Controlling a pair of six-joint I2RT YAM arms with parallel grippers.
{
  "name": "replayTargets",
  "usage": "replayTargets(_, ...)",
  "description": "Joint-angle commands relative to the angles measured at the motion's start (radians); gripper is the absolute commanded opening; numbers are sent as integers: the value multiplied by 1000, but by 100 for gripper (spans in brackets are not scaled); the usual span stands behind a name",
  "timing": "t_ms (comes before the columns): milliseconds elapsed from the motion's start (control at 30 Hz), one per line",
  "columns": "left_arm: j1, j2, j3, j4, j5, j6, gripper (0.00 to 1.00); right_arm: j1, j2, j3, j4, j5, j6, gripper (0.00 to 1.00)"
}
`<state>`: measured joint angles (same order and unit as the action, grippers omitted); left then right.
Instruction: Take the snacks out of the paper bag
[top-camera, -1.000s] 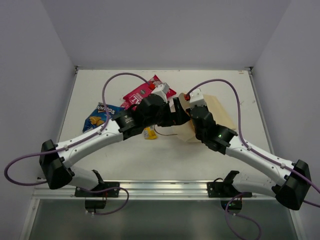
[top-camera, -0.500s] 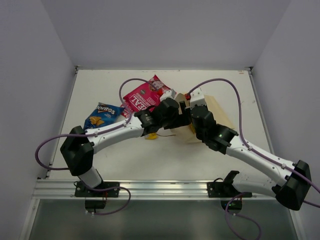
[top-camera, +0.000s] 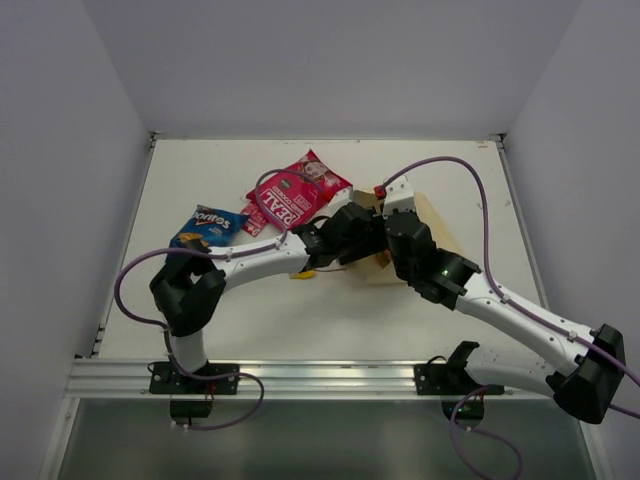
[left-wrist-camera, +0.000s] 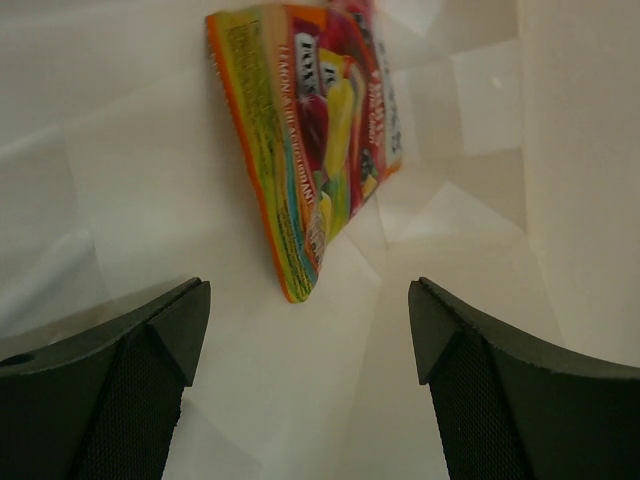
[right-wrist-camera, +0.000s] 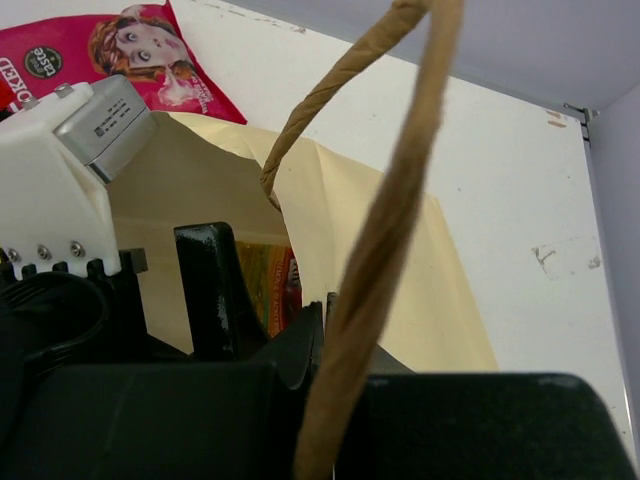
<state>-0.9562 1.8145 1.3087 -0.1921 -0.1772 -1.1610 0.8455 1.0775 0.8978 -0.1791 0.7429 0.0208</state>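
Note:
The tan paper bag (top-camera: 432, 218) lies on its side, mouth facing left. My right gripper (right-wrist-camera: 330, 305) is shut on the bag's upper mouth edge, with a brown cord handle (right-wrist-camera: 385, 250) looping in front of the camera. My left gripper (left-wrist-camera: 310, 330) is open inside the bag, nothing between its fingers (left-wrist-camera: 150, 370). The multicoloured candy bag (left-wrist-camera: 315, 130) lies just beyond them on the bag's floor, and its edge (right-wrist-camera: 278, 285) shows in the right wrist view. Outside lie the magenta pouch (top-camera: 293, 192), the blue Doritos bag (top-camera: 207, 225) and a small yellow bar (top-camera: 301, 272).
The left arm (top-camera: 255, 262) stretches low across the table's middle, its elbow (top-camera: 185, 290) near the front left. Purple cables arc over both arms. The table's back edge and white walls enclose the work area.
My left arm has pushed rightward into the bag's mouth while its elbow moved inward toward the table's middle. The right gripper has held the bag's edge almost still.

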Motion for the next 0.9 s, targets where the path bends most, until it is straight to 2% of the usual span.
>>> replayTargets(0,-4,45,44,56,-36,-35,85,1,-27,46,23,-33,41,0)
replayTargets(367,-4,146,67,101,-19,-60,83,1,-57,55,4,-94,80,0)
replayTargets(500,-4,140,35,227,18,-52,72,1,-67,43,7,-129,97,0)
replayTargets(667,-4,144,32,275,68,-14,60,1,-64,24,21,-145,99,0)
replayTargets(767,-6,149,23,287,108,-5,51,1,-64,18,38,-143,76,0)
replayTargets(867,-15,149,15,295,128,-3,37,1,-60,13,49,-128,56,0)
